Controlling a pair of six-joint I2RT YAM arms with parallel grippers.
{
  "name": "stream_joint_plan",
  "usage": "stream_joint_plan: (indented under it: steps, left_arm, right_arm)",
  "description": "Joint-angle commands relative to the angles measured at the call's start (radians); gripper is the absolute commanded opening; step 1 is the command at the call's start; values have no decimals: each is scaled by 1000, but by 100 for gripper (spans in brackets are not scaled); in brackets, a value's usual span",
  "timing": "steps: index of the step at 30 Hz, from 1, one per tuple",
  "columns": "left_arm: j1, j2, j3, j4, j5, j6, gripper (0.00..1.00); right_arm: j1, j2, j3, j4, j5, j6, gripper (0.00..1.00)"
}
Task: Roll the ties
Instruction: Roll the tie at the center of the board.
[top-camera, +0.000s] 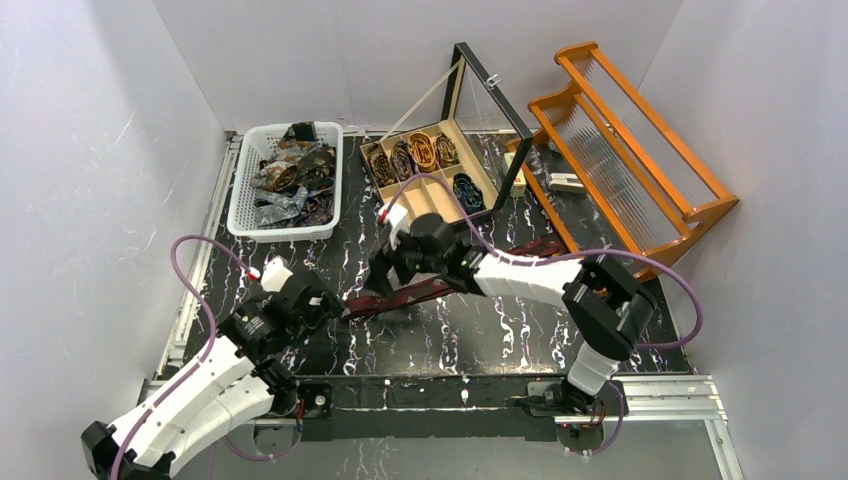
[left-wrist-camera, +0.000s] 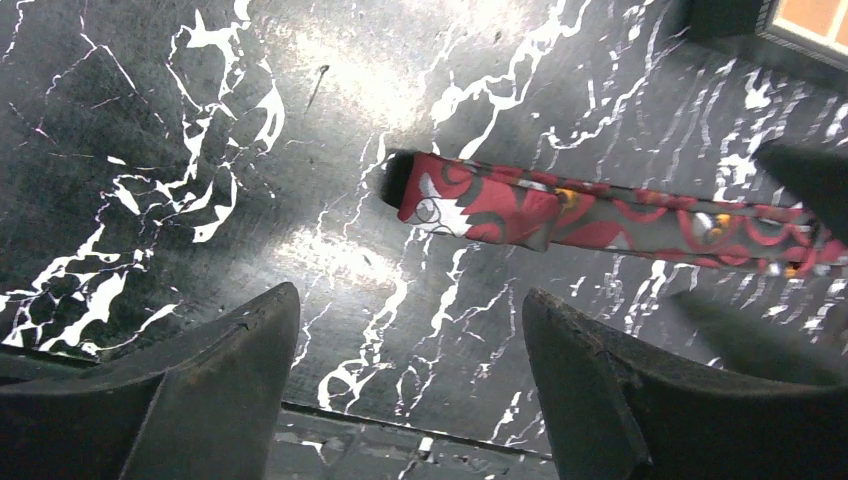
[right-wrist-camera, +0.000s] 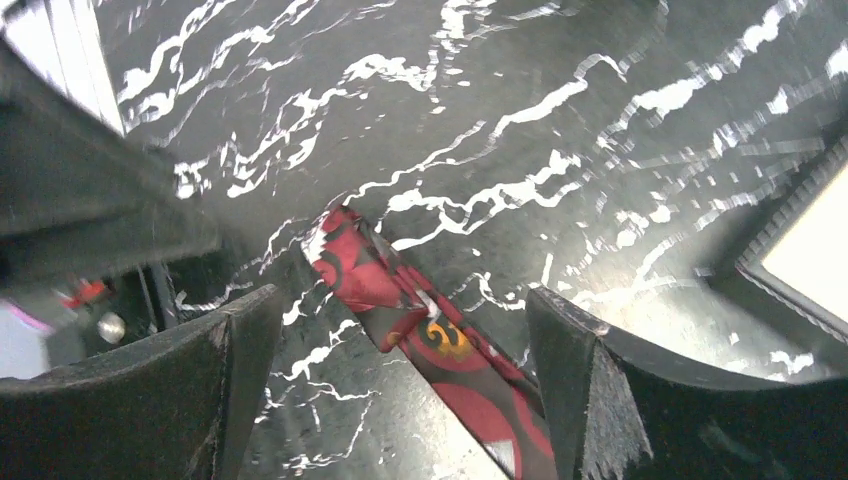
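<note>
**Tool state.** The left tool (left-wrist-camera: 410, 295) is released: its fingers stand apart with only bare bench (left-wrist-camera: 150, 100) between them. The right tool (right-wrist-camera: 400, 295) is also released, spread wide and straddling the strip from above. It is not clamping the strip.

**Location of the work.** The red patterned tie (left-wrist-camera: 600, 220) lies flat on the bench, stretched between the two tools. Its blunt end lies just ahead of the left tool and is not touched by it. The top view shows the rest running right, beneath the right arm.

**Handling.**
- The tie is judged to be light, limp fabric with no stiffness of its own, so it will likely fold or twist if pushed.
- The weave looks smooth, so slippage on the glossy bench is probable.
- Recommended grip: pinch the blunt end across its full width and start the coil there. Hold the strip down further along to keep the turns tight.

**Surroundings.** A basket (top-camera: 285, 180) of loose ties sits at the far left. The compartment box (top-camera: 425, 195) holds coiled ties (top-camera: 423, 150).
</note>
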Motion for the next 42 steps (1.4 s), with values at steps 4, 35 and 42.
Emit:
stream_joint_plan:
  steps: [4,35,42]
  left_arm:
    - [54,135,96,41,37,122,86]
    - [455,51,-149,271,471,246,79]
    - [455,34,-204,327,483,215,75]
  right_arm:
    - [-100,38,118,-399,-50,558,77]
    - [-60,283,300,-490,-181,683,53]
    - [-58,261,292,-484,-194,687,56]
